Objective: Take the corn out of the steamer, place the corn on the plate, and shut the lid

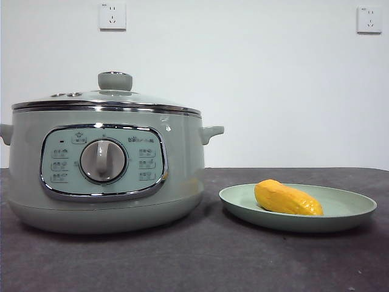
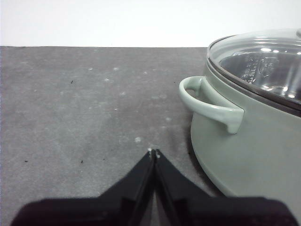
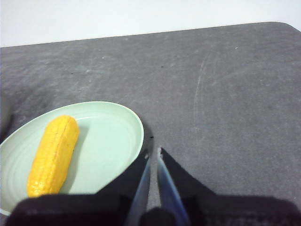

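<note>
The corn [image 1: 287,198] lies on the plate [image 1: 352,210] beside the steamer [image 1: 182,176], whose lid [image 1: 106,97] sits closed on top, while the left hand [image 2: 154,151] and right hand [image 3: 153,151] hover clenched and empty over the desk [image 1: 194,261].

A plain white wall [image 1: 243,73] fills the background, evenly lit. Two white power sockets are mounted high on it, one [image 1: 112,16] toward the left and one [image 1: 369,19] near the right edge. In front lies a dark grey table [image 1: 200,255], scuffed and speckled with pale marks.
</note>
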